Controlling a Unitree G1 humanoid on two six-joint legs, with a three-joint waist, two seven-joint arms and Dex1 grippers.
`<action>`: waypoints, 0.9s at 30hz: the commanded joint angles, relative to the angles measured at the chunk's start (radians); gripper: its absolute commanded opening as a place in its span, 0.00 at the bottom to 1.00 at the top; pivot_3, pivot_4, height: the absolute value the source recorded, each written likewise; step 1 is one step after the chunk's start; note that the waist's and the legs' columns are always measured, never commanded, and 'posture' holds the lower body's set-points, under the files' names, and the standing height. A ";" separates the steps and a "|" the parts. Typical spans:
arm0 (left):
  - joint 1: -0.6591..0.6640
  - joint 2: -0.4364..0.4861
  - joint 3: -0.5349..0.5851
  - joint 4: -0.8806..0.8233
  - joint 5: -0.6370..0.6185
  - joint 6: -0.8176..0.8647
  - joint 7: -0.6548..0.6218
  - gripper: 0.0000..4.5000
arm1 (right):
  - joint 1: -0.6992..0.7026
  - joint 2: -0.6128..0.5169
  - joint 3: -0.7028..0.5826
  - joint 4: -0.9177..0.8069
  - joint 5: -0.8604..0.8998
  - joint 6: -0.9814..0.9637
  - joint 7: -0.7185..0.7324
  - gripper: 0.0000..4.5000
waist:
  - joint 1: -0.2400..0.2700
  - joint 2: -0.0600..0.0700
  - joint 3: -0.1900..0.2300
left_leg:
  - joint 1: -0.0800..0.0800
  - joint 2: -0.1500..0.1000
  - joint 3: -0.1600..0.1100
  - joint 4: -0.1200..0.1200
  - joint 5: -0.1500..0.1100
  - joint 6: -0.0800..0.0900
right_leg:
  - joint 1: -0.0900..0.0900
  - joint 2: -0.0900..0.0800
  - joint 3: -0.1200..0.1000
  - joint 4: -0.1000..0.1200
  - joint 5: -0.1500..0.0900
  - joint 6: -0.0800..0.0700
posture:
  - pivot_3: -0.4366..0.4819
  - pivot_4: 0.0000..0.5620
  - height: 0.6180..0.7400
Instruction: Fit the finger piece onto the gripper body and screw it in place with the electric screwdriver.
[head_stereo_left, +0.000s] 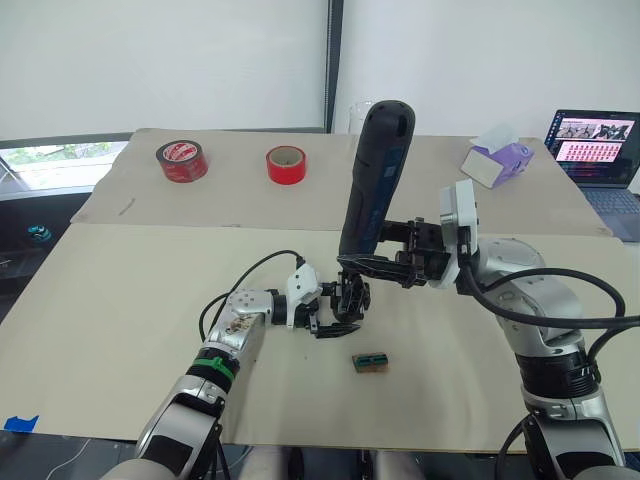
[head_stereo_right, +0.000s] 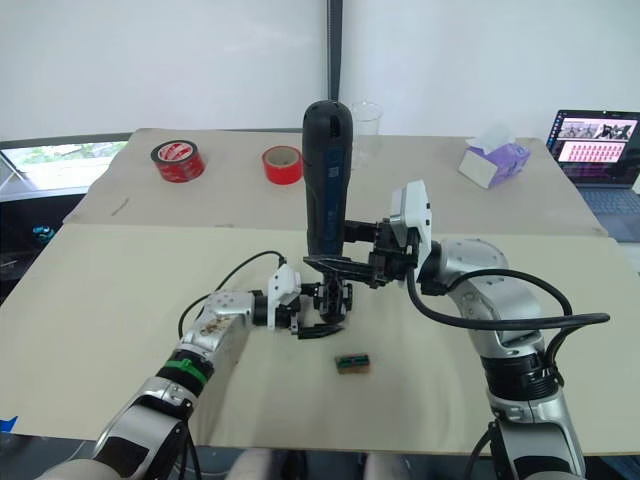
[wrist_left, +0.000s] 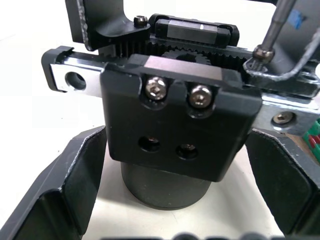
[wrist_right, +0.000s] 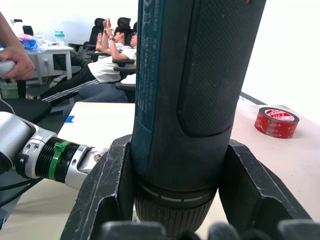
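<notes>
Right hand (head_stereo_left: 372, 268) is gripping the upright screwdriver (head_stereo_left: 375, 175) over the gripper body (head_stereo_left: 350, 296), which the left hand (head_stereo_left: 333, 313) is about to clasp on the beige worktop (head_stereo_left: 120, 290); a small block (head_stereo_left: 371, 362) is lying just beside, tape rolls (head_stereo_left: 182, 161) well behind.

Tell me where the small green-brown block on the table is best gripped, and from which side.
Probably from straight above, jaws closing across the green-brown block's two long sides. It lies flat and low on the table, apart from the gripper body, so little side face shows and its narrow width suits a pinch.

The electric screwdriver (wrist_right: 195, 100) top is in full view; its bit tip (wrist_left: 263, 51) seems hidden.
</notes>
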 joint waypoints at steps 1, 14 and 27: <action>-0.011 -0.001 0.000 0.021 0.016 -0.022 -0.002 0.52 | -0.026 -0.004 -0.013 -0.023 0.009 -0.001 -0.002 0.43 | 0.000 0.000 0.000 | 0.000 0.000 0.000 0.000 0.000 0.000 | 0.000 0.000 0.000 0.000 0.000 0.000 | 0.48 0.27 1.00; -0.017 -0.010 -0.009 0.052 0.043 -0.054 0.003 0.51 | 0.001 -0.015 0.015 -0.016 -0.015 0.020 0.001 0.43 | 0.001 0.000 0.000 | 0.001 0.000 0.000 0.000 0.000 0.000 | 0.001 0.000 0.000 0.000 0.000 0.000 | 0.48 0.27 1.00; -0.010 -0.008 -0.007 0.064 0.049 -0.054 -0.010 0.51 | 0.010 -0.031 0.107 -0.001 -0.079 0.083 -0.029 0.43 | 0.000 -0.002 -0.003 | 0.003 0.000 -0.001 0.000 0.000 0.001 | 0.002 -0.001 0.000 0.000 0.000 0.000 | 0.48 0.27 1.00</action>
